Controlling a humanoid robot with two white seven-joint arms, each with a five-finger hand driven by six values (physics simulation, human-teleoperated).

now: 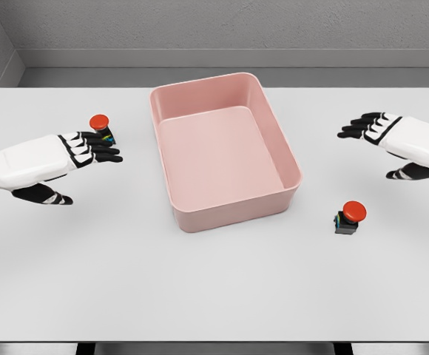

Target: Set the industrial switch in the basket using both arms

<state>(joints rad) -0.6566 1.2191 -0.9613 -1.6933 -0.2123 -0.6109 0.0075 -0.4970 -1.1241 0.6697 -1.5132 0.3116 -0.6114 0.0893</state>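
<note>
A pink basket (171,194) sits in the middle of the white table, with nothing inside it. One industrial switch (101,127), red button on a dark base, stands left of the basket; my left hand (100,148) hovers right beside it with fingers spread, partly covering its base. A second industrial switch (349,217) stands right of the basket near its front corner. My right hand (366,127) floats open well above and behind that switch, apart from it.
The white table (214,288) stretches wide in front of the basket. A grey wall runs behind the table's far edge.
</note>
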